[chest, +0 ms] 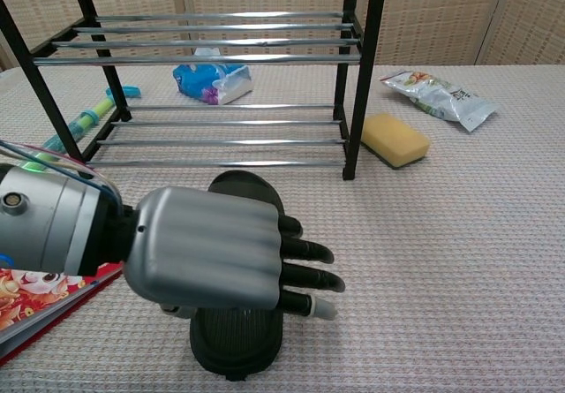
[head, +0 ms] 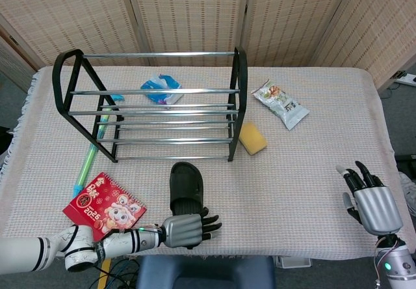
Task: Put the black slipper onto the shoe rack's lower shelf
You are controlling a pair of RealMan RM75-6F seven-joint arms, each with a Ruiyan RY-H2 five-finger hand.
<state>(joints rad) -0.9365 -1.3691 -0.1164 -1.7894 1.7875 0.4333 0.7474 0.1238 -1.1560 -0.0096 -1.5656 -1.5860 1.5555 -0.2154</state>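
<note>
The black slipper (head: pixel 186 186) lies flat on the table cloth, just in front of the black shoe rack (head: pixel 234 100), toe toward it. My left hand (head: pixel 188 229) hovers over the slipper's near end with its fingers stretched out to the right and apart; nothing shows in them. In the chest view the left hand (chest: pixel 221 252) covers the slipper's (chest: pixel 244 191) middle, and I cannot tell whether it touches it. The rack's lower shelf bars (chest: pixel 221 141) are bare. My right hand (head: pixel 369 199) is open near the table's front right edge, away from everything.
A yellow sponge (head: pixel 252 138) lies beside the rack's right leg, with a snack packet (head: pixel 280 104) further back right. A blue packet (head: pixel 162 87) sits behind the rack. A red booklet (head: pixel 104 202) and a green-blue stick (head: pixel 88 159) lie at the left.
</note>
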